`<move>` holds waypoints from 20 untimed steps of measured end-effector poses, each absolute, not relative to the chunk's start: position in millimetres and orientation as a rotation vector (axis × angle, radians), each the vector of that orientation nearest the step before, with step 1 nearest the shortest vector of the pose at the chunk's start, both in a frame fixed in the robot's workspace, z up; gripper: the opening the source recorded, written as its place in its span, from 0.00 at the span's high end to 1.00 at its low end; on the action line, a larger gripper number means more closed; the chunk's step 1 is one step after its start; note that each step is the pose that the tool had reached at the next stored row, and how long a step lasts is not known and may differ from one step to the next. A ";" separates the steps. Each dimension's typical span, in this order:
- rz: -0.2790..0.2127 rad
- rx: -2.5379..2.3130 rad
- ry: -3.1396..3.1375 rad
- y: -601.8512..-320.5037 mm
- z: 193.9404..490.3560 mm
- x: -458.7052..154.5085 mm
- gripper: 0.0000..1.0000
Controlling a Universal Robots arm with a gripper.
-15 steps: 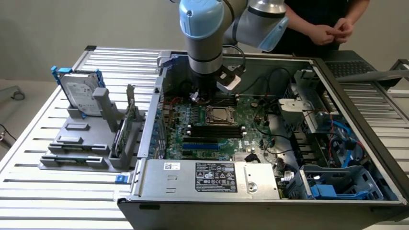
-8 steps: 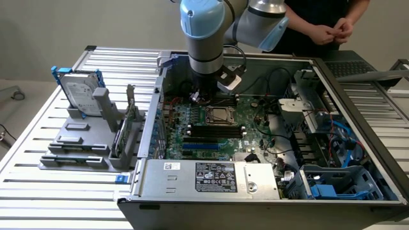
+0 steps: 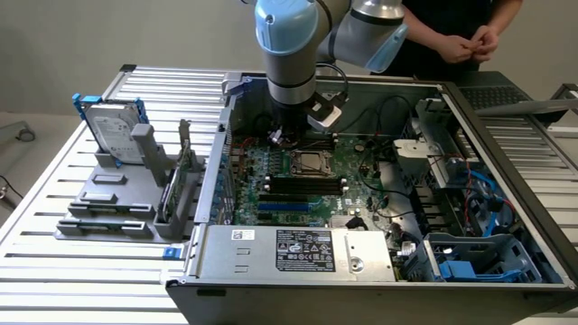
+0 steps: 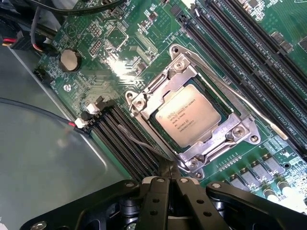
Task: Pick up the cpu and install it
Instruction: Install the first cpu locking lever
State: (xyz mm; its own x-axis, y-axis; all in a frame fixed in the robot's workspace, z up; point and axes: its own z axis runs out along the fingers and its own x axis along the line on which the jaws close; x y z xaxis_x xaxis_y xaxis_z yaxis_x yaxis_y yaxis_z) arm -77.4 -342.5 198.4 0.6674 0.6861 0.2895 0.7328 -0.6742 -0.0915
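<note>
In the exterior view, your arm (image 3: 289,54) reaches down into the open computer case (image 3: 505,203) on the counter (image 3: 72,284). The gripper (image 3: 278,135) hangs low over the motherboard, near the socket (image 3: 310,161), on the exterior view's left of it. The hard drive (image 3: 116,128) stands upright, well apart.

In the wrist view, you see the cpu (image 4: 188,115) lying flat and face up inside the socket's metal frame. It is a rectangle, so one pair of sides runs longer, and its edges line up with the frame. Its face is light silver-grey with small dark print. The fingers (image 4: 156,201) are pressed together, holding nothing, with their tips near the frame.
</note>
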 end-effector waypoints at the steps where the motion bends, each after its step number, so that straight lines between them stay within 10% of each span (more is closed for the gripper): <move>1: -0.344 -2.682 -1.155 -342.4 198.3 -77.3 0.89; 20: -0.346 -2.683 -1.156 -342.1 196.8 -73.4 0.89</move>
State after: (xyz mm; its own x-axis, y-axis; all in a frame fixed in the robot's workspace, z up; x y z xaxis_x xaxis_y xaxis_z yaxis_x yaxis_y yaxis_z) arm -73.4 -342.1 196.8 0.6670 0.6861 0.2904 0.7329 -0.6744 -0.0900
